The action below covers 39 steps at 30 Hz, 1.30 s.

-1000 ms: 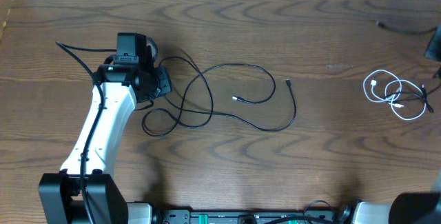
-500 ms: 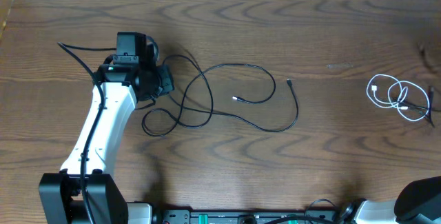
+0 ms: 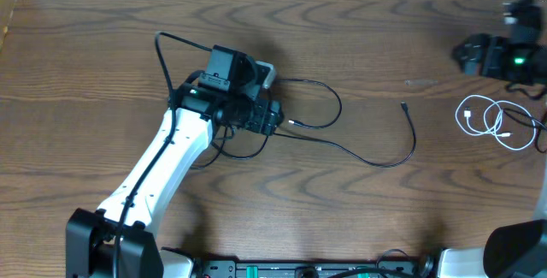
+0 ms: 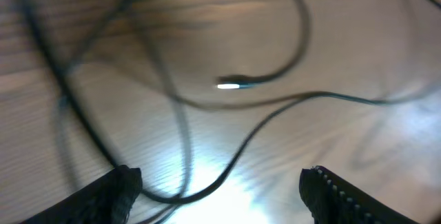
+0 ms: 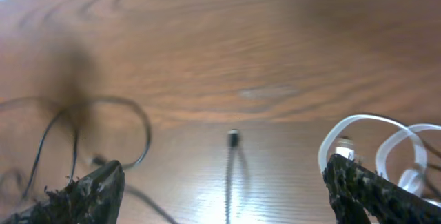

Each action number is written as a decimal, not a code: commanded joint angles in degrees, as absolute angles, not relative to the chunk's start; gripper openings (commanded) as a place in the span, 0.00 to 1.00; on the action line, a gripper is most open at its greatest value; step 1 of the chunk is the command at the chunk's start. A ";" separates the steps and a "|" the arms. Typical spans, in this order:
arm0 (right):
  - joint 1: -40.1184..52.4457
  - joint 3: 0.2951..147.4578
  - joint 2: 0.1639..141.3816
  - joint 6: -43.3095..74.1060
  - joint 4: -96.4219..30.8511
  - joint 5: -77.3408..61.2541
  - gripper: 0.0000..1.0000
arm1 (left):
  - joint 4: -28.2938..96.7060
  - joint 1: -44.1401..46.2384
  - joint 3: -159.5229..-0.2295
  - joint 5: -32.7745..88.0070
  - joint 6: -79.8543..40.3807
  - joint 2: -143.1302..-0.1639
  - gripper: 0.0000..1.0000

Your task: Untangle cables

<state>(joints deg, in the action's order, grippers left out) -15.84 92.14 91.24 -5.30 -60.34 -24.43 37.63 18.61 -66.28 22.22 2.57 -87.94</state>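
Presently gaping wide and gripping nothing: left gripper (image 4: 220, 179) over the looped thin black cables (image 3: 339, 103) mid-table, right gripper (image 5: 224, 172) near the coiled thin white cable (image 3: 489, 115) at the brown wooden table's (image 3: 342, 38) right edge.

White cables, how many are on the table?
1: the white cable, coiled at the overhead view's far right. Another could hide beneath the left arm.
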 commanded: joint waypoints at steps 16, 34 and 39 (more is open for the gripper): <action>15.25 85.36 94.00 -11.42 -57.23 -26.04 0.99 | 43.33 2.13 -66.61 4.89 -14.37 -82.00 0.89; 39.18 83.72 113.89 0.71 -32.93 -7.79 0.91 | 47.99 -2.50 -66.61 -1.98 -19.64 -82.00 0.90; 42.06 83.72 117.43 4.38 -26.68 0.38 0.87 | 47.97 -2.50 -66.61 -1.98 -19.64 -82.00 0.90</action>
<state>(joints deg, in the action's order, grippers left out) 40.38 83.90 115.96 -0.12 -29.04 -8.23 47.75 -2.37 -66.28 -0.84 -19.31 -82.17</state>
